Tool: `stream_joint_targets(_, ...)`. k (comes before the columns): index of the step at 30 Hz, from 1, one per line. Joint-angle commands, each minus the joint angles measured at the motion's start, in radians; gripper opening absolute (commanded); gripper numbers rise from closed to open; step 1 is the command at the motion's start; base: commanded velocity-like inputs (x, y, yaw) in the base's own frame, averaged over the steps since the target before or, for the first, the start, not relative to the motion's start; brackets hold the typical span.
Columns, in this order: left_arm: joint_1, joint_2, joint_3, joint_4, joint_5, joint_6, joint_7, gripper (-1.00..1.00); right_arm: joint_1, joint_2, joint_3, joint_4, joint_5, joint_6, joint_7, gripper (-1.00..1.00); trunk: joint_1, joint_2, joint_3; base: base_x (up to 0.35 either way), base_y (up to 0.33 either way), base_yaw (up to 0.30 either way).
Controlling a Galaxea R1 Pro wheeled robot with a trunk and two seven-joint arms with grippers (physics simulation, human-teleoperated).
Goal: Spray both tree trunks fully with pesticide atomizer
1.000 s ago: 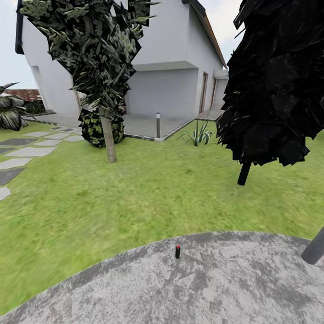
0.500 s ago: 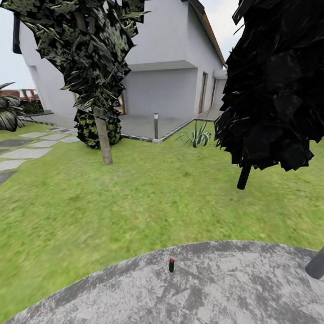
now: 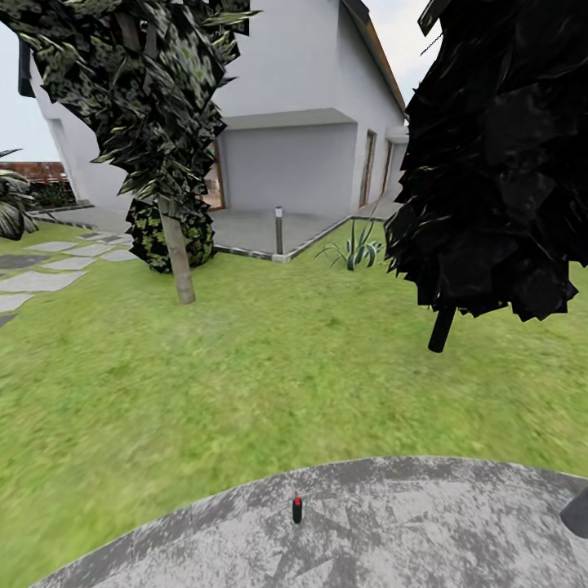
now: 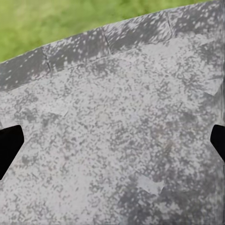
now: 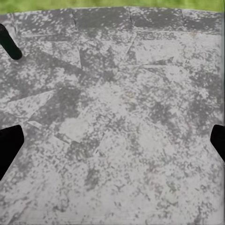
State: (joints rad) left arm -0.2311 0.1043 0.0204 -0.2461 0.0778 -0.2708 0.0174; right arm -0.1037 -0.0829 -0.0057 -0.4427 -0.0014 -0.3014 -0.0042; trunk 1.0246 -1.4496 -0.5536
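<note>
- The atomizer (image 3: 297,510) stands upright on the grey floor (image 3: 425,531) near its curved edge, untouched, so the pick-up is not yet done.
- In the left wrist view the left gripper (image 4: 112,140) hangs over bare paving, fingertips far apart, released and holding nothing.
- The right gripper (image 5: 112,140) is likewise spread and empty; the atomizer shows off to one side.
- A pale trunk (image 3: 177,257) rises from the lawn, well apart from the atomizer.
</note>
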Motion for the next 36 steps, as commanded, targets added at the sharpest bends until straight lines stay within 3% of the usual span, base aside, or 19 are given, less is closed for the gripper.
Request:
stream_joint_targets(1, -0.001, 0.000, -0.001, 0.001, 0.008, -0.003, 0.000, 1.00, -0.001, 0.000, 0.000, 0.001, 0.000, -0.003, 0.000, 1.00, 0.000, 0.000, -0.001, 0.296, -0.197, 0.000)
stream_joint_targets(36, -0.001, 0.000, 0.000, 0.001, 0.008, -0.003, 0.000, 1.00, -0.001, 0.001, 0.000, 0.001, 0.000, -0.004, 0.000, 1.00, 0.000, 0.000, -0.001, 0.268, -0.224, 0.000)
